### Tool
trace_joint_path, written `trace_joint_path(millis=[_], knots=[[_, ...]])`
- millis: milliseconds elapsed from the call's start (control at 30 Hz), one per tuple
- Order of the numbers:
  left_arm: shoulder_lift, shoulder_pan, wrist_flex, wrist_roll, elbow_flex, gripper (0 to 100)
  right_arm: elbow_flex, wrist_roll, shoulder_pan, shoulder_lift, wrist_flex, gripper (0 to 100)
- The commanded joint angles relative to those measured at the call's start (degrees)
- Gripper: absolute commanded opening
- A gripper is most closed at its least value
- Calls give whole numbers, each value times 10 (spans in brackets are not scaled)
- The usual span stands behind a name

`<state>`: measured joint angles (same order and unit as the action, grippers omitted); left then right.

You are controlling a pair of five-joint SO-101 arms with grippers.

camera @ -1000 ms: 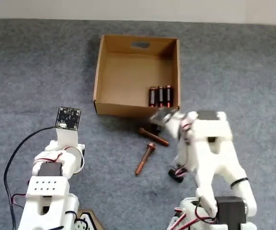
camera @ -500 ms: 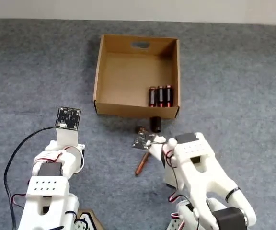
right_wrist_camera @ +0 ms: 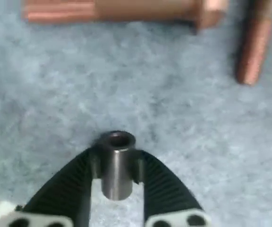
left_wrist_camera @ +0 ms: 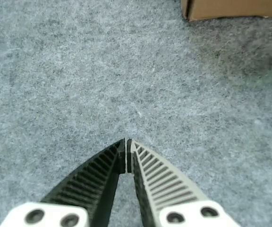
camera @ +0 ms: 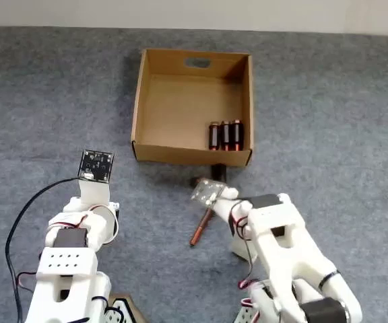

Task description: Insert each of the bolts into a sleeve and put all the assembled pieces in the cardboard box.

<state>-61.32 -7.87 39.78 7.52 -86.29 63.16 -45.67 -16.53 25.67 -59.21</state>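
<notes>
— What's changed?
— The right arm has swung off the cardboard box's front corner and down over the copper bolts.
— Its pincer?
— The right pincer is clamped on a dark sleeve, with the bolts lying near.
— The left pincer?
— Tips together, empty — above the bench.

The left gripper is noted with fingertips pressed together toward the tabletop's near-left corner, and the right gripper is clamped around a sleeve mid-tabletop.

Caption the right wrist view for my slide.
Right end effector grips a dark cylindrical metal sleeve; two copper-coloured bolts lie on grey carpet beyond.
</notes>
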Motion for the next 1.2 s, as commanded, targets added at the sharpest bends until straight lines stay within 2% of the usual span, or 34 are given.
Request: trace_joint_path(millis=[0,167,267,400,567,1033,1167], knots=[[-3,6,-9,3,2,42,-74,82,44,7,10,8],[-3,6,-9,3,2,42,-140,213,98,1,23,7],[-3,6,-8,3,2,42,-118,243,112,0,60,13],[-3,6,-8,3,2,42,-74,244,114,0,101,34],[-3,6,-8,3,2,42,-47,244,113,0,111,165],[-3,6,-8,3,2,42,-50,242,111,0,112,166],[-3,6,-8,3,2,42,-52,213,113,0,112,166]])
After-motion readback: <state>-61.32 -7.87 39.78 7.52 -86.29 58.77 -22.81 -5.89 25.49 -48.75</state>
